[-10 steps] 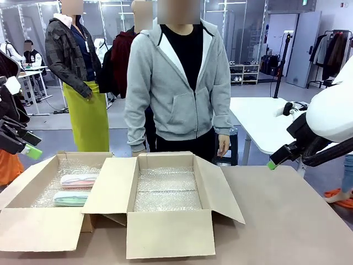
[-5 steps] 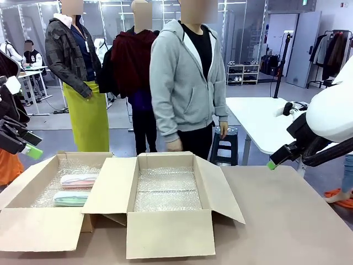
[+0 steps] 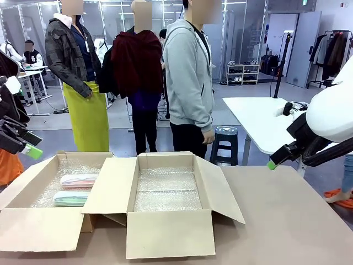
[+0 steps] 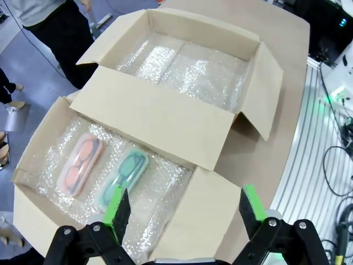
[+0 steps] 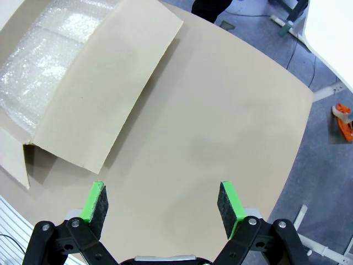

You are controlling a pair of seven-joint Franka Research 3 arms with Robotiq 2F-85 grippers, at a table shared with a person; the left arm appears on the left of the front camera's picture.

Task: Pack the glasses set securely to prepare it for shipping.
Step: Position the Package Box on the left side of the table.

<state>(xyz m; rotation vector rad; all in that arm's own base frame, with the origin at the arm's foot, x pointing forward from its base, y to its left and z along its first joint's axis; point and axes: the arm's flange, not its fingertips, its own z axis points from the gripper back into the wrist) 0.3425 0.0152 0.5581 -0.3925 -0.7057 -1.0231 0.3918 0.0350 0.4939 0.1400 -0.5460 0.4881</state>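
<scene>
Front view: two open cardboard boxes sit on the table. The left box, at lower left, holds the pink case and, just below it, the green case on bubble wrap. The centre box holds bubble wrap. The left gripper hangs at the left edge, the right gripper at right.

Left wrist view: the left gripper is spread wide and empty above the pink case and green case, which lie side by side at lower left.

Right wrist view: the right gripper is spread wide and empty over bare table.
</scene>
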